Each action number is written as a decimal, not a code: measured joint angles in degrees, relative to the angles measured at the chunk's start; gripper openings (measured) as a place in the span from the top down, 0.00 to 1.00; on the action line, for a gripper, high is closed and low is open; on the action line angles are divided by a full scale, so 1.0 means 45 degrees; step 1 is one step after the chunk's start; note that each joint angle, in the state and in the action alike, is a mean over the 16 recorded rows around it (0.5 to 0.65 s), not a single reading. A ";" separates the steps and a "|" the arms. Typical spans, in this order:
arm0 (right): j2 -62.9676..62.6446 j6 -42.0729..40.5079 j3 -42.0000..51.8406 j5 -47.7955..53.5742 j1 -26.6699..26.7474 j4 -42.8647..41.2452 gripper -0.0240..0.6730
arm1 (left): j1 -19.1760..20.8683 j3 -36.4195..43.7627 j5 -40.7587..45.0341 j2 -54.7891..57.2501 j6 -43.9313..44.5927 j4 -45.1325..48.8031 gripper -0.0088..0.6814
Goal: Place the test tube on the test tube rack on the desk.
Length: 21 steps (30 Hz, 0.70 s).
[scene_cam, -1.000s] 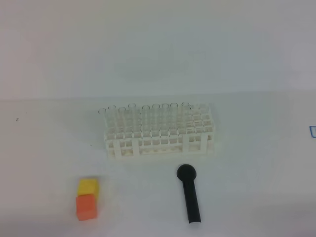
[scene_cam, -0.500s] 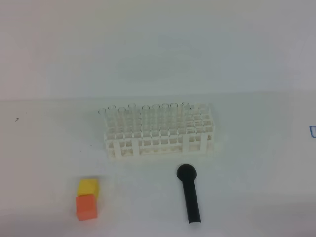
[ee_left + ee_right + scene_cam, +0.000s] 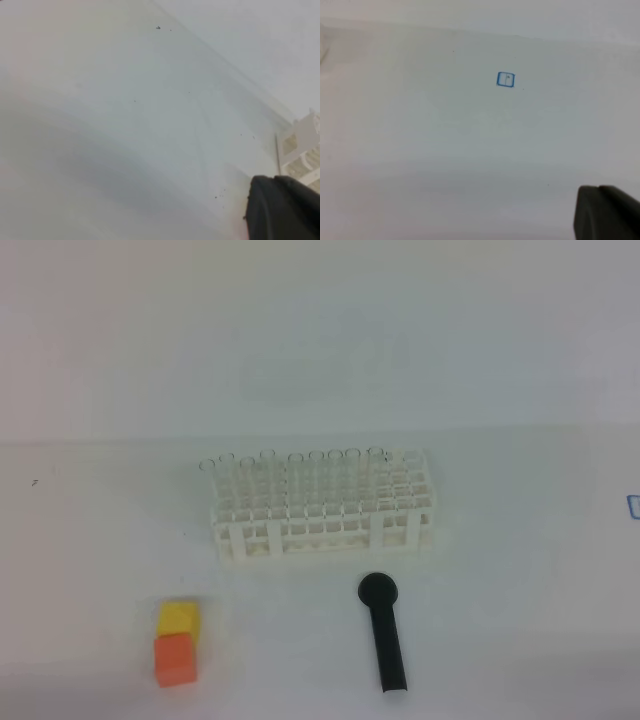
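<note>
The rack (image 3: 323,507) stands at the centre of the frame on the worktop (image 3: 500,640), already holding upright glass tubes (image 3: 330,475), so the tube looks seated and kept from rolling. Just below the rack lies a black round-headed stick (image 3: 384,633); lower left, a yellow cube (image 3: 178,617) touches an orange one (image 3: 175,659). Both claws, left (image 3: 285,210) and right (image 3: 607,212), are clenched on nothing, well apart from the rack.
</note>
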 joint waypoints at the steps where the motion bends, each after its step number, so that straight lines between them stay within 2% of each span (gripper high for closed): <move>1: 0.0000 0.0000 0.0000 0.0000 0.0000 0.0000 0.97 | 0.0000 0.0000 0.0000 -0.0003 0.0067 0.0175 0.99; 12: 0.0000 0.0000 0.0000 0.0000 0.0000 0.0000 0.97 | 0.0000 0.0000 0.0070 -0.0012 0.0803 0.1660 0.99; 21: 0.0000 0.0000 0.0000 0.0000 0.0000 0.0000 0.97 | 0.0000 0.0000 0.0068 -0.0010 0.0869 0.1121 0.99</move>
